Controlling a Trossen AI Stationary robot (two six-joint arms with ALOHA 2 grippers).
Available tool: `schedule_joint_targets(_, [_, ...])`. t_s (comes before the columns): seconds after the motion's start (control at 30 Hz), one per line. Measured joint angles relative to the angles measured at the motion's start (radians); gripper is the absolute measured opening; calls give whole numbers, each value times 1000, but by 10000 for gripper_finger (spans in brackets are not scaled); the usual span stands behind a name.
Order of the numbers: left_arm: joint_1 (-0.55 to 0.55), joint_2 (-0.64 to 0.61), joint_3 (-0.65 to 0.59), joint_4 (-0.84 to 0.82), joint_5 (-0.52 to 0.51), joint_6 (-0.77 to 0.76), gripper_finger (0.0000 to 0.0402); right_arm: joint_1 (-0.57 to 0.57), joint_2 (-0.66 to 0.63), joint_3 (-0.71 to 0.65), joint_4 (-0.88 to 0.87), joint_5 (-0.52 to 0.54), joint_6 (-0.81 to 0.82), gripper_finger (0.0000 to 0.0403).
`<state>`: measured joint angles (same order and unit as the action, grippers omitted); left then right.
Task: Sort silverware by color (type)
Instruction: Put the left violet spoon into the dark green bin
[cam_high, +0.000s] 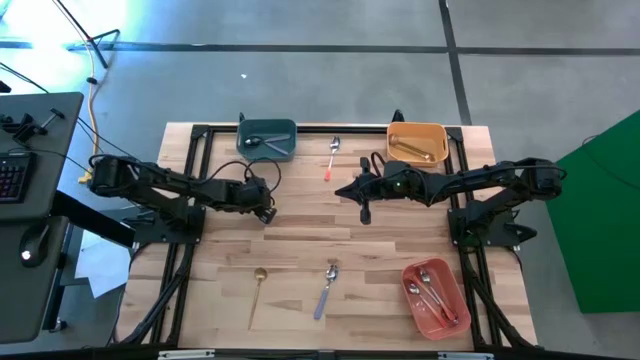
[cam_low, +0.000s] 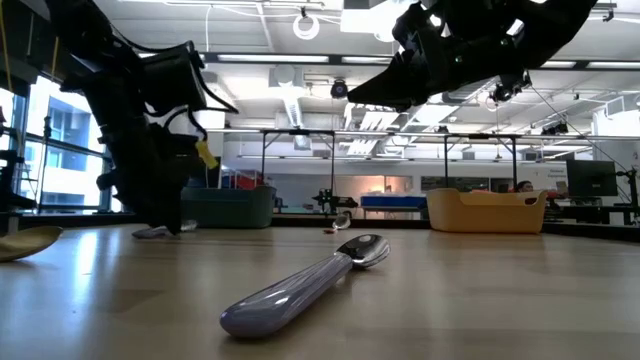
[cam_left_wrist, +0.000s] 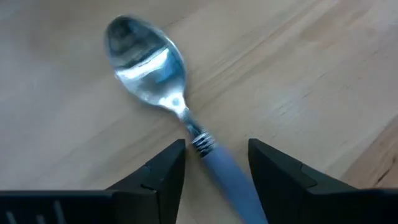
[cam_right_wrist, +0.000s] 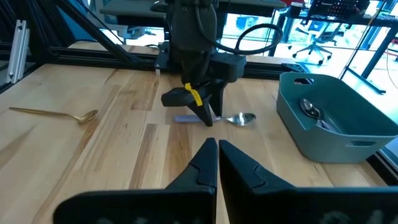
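Right now I have the left gripper (cam_left_wrist: 214, 168) down on the worktop (cam_high: 300, 240), left of centre and just short of the teal bin (cam_right_wrist: 323, 134) at the far edge. Its jaws are open and straddle a lavender-handled spoon (cam_left_wrist: 146, 56) where the handle meets the neck, one finger (cam_left_wrist: 158, 177) on each side and neither pressing on it yet. I judge that is a sensible place to take it: the handle is thicker than the neck, and the bowl stays clear of the jaws. The teal bin already holds silver-headed pieces, so I take it as this spoon's destination.

The right gripper (cam_right_wrist: 217, 155) hangs above the middle of the worktop, nearer the orange bin (cam_high: 441, 140), with its fingers pressed together and nothing between them. Raised like that, it keeps out of the left arm's way.

Other pieces lie loose. A second lavender spoon (cam_high: 327, 288) and a gold spoon (cam_high: 258, 285) are near the front edge, well apart from each other. A red-pink-handled spoon (cam_high: 332, 157) lies at the far edge between the teal and orange bins. The red-pink bin (cam_high: 452, 272) sits at the front right corner with matching pieces in it, so I reckon the sort is partly done.
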<state>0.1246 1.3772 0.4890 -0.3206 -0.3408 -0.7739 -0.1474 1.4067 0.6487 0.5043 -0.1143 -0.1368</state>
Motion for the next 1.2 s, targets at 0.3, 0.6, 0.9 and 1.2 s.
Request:
schedule_joint_targets(0.3, [32,-1,2,-8,38,128,99,0,0,0,-15,0,0,0])
schedule_joint_targets(0.6, [40,-100,16,-89,66,286,10,0,0,0,-18,0,0,0])
schedule_joint_targets(0.9, [167,-159,225,-275,20,514,1,0,0,0,-23,0,2,0])
schedule_joint_targets(1.2, [304,-151,364,-360,145,645,7,0,0,0,-38,0,5,0])
